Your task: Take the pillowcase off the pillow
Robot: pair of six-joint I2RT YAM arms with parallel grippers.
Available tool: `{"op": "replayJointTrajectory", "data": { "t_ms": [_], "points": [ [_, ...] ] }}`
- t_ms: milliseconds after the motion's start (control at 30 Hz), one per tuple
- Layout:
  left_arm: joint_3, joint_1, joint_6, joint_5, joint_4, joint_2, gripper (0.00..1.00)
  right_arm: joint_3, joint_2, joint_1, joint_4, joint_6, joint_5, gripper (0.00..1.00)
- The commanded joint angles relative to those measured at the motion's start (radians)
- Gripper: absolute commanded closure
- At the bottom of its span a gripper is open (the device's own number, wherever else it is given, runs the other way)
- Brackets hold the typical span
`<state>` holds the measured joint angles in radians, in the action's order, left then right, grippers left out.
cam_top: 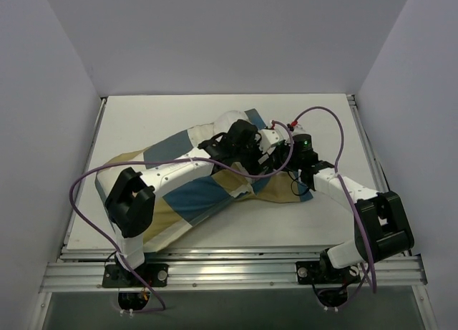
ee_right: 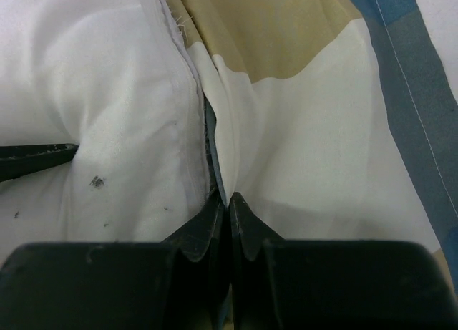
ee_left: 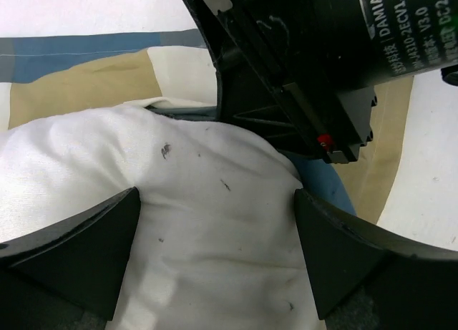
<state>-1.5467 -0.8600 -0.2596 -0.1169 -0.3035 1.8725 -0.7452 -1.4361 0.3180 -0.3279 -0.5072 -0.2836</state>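
The pillowcase (cam_top: 187,195), in blue, tan and cream blocks, lies diagonally across the table with the pillow inside. The white pillow (cam_top: 229,120) bulges out of its far open end. My left gripper (ee_left: 217,201) is open, and its fingers (ee_left: 100,237) straddle the pillow's speckled white cloth (ee_left: 207,222). My right gripper (ee_right: 227,201) is shut on the pillowcase's edge, right at the seam between the pillow (ee_right: 93,94) and the pillowcase (ee_right: 308,129). In the top view the left gripper (cam_top: 240,140) and the right gripper (cam_top: 275,158) sit close together over the open end.
The white table (cam_top: 143,122) has grey walls on three sides and an aluminium rail (cam_top: 229,273) along the near edge. Purple cables (cam_top: 336,129) loop over both arms. The right arm's black wrist (ee_left: 322,65) hangs just beyond my left fingers.
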Motion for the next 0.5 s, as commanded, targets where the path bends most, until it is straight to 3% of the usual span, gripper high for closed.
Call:
{"op": "replayJointTrajectory", "data": {
  "t_ms": [0, 67, 167, 200, 333, 467],
  "points": [
    [0.025, 0.004, 0.002, 0.02, 0.012, 0.01, 0.05, -0.048, 0.017, 0.016, -0.005, 0.013, 0.0, 1.0],
    [0.043, 0.004, 0.022, 0.034, 0.033, 0.028, 0.08, -0.048, 0.02, 0.016, -0.005, 0.013, -0.002, 1.0],
    [0.068, 0.007, 0.071, 0.091, 0.081, 0.06, 0.25, -0.051, 0.025, 0.019, -0.003, 0.01, -0.002, 1.0],
    [0.082, 0.012, 0.091, 0.121, 0.101, 0.066, 0.43, -0.051, 0.026, 0.02, 0.0, 0.01, -0.002, 1.0],
    [0.163, 0.073, 0.238, 0.117, 0.236, 0.028, 0.97, -0.033, 0.049, 0.021, 0.009, 0.015, 0.004, 1.0],
    [0.186, 0.108, 0.351, 0.149, 0.287, -0.025, 0.98, 0.001, 0.075, 0.021, 0.029, 0.022, 0.026, 1.0]
  ]
}}
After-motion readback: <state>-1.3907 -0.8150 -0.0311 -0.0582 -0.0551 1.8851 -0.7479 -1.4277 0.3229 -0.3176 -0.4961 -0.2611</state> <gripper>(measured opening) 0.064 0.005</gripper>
